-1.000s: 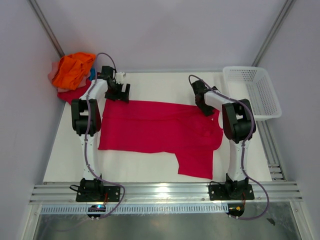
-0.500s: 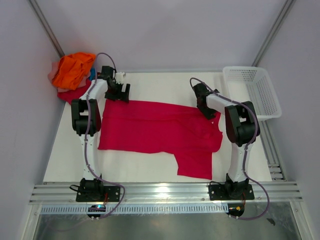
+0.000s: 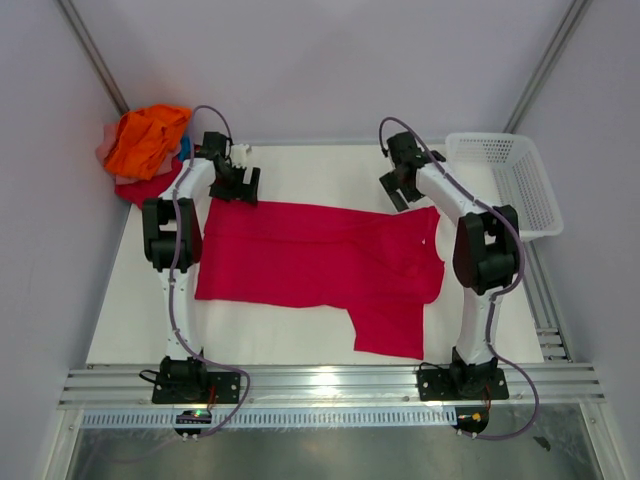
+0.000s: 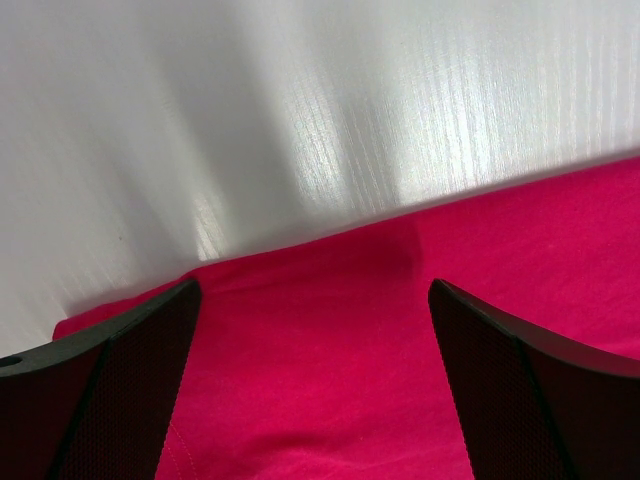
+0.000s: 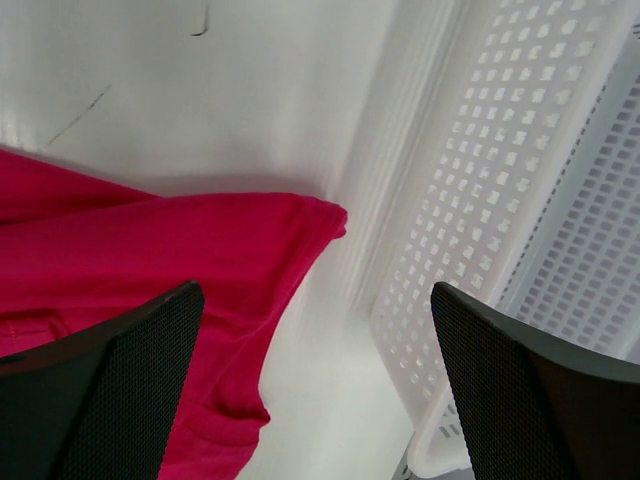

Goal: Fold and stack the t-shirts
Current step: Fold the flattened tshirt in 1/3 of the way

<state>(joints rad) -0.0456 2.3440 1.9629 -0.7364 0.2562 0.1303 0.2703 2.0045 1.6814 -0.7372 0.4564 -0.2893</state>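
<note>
A crimson t-shirt [image 3: 315,258] lies flat across the table, with one sleeve [image 3: 390,325] sticking out toward the near edge. My left gripper [image 3: 236,188] hovers open at the shirt's far left corner; in the left wrist view the red cloth [image 4: 400,350] lies below the spread fingers [image 4: 110,390], with nothing between them. At the far right corner my right gripper [image 3: 396,190] stands open and empty. In the right wrist view the shirt's corner [image 5: 130,260] shows under the left finger [image 5: 100,390]. More t-shirts, the top one orange [image 3: 146,138], are heaped at the far left.
A white mesh basket [image 3: 505,180] stands at the far right, close beside my right gripper, and its wall [image 5: 510,200] fills the right side of the right wrist view. A metal rail [image 3: 330,382] runs along the near edge.
My right gripper has moved off the shirt's right side toward the far edge and the basket. The left arm has not moved, and the shirt lies as before.
</note>
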